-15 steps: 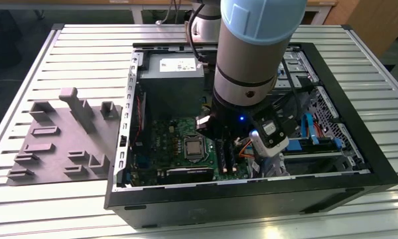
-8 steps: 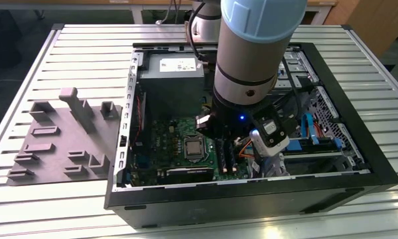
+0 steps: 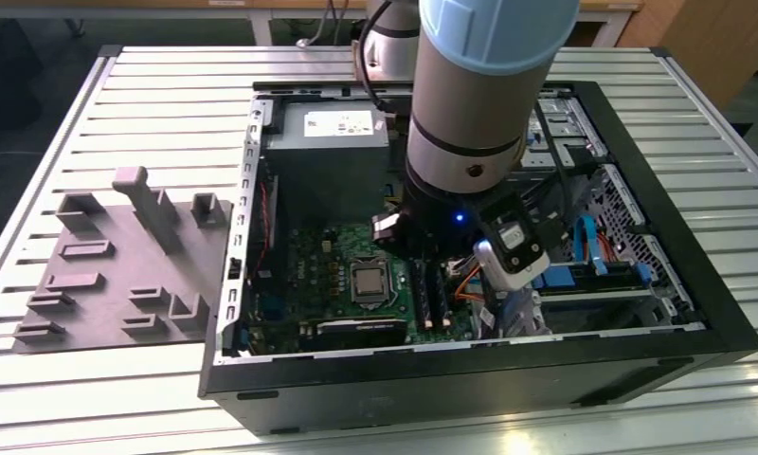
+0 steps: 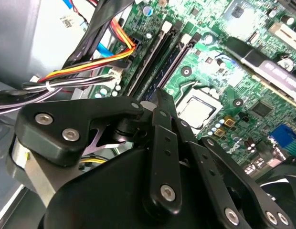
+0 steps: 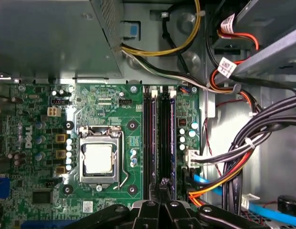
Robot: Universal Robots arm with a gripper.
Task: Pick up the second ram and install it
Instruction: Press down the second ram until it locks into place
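Second ram (image 5: 170,138) standing edge-up in a black slot near the motherboard's (image 5: 114,102) cable-side edge, beside a twin slot (image 5: 148,138). Gripper (image 5: 163,187) poised over one end of it, jaws drawn together with nothing visibly between. Crowded along that edge by bundled cables (image 5: 243,152). Boxed in beyond by the power supply (image 5: 52,38). More open over the processor socket (image 5: 99,158).

The moulded tray (image 3: 114,275) lies on the table (image 3: 202,85) at the exterior view's left of the computer case (image 3: 480,379).
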